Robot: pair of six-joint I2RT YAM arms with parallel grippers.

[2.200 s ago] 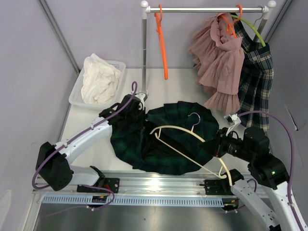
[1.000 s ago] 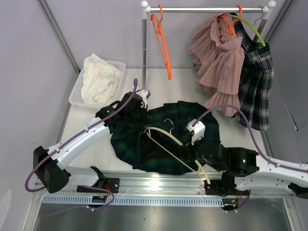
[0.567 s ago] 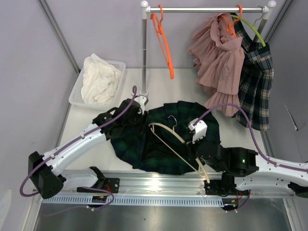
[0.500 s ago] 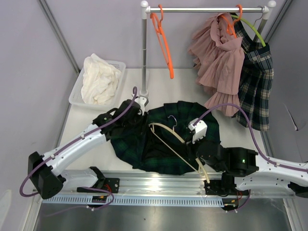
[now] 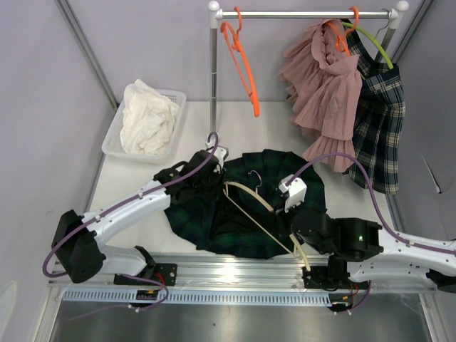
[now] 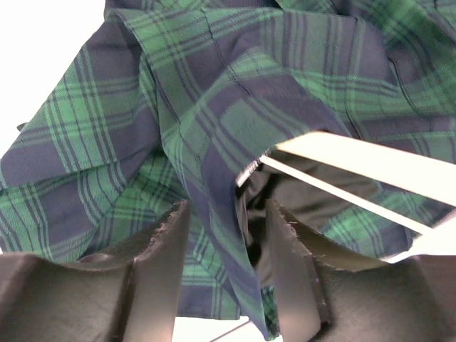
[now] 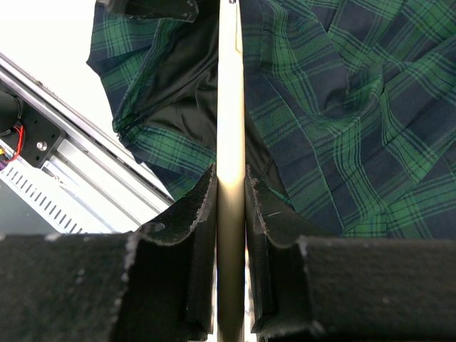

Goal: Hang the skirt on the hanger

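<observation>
The dark green and navy plaid skirt (image 5: 192, 221) lies spread on the table's middle. A cream hanger (image 5: 246, 190) lies slantwise across it, hook toward the back. My right gripper (image 5: 296, 235) is shut on the hanger's near arm; the right wrist view has the cream bar (image 7: 230, 92) pinched between both pads over the skirt (image 7: 342, 128). My left gripper (image 5: 206, 174) hovers over the skirt's left part, close to the hanger's far end. Its jaws (image 6: 226, 214) are open, and a loose fold of the skirt's edge (image 6: 214, 142) hangs between the fingers. The hanger (image 6: 356, 160) pokes into the skirt's opening just beyond.
A white basket (image 5: 174, 96) holding white cloth sits back left. A clothes rack (image 5: 213, 71) stands behind, carrying an orange hanger (image 5: 244, 57), a pink skirt (image 5: 324, 92) and a plaid garment (image 5: 377, 121). The aluminium rail (image 5: 235, 267) runs along the near edge.
My left gripper has opened, letting go of the skirt's edge, and has barely moved. The right arm, after swinging in earlier, stays still with the hanger.
</observation>
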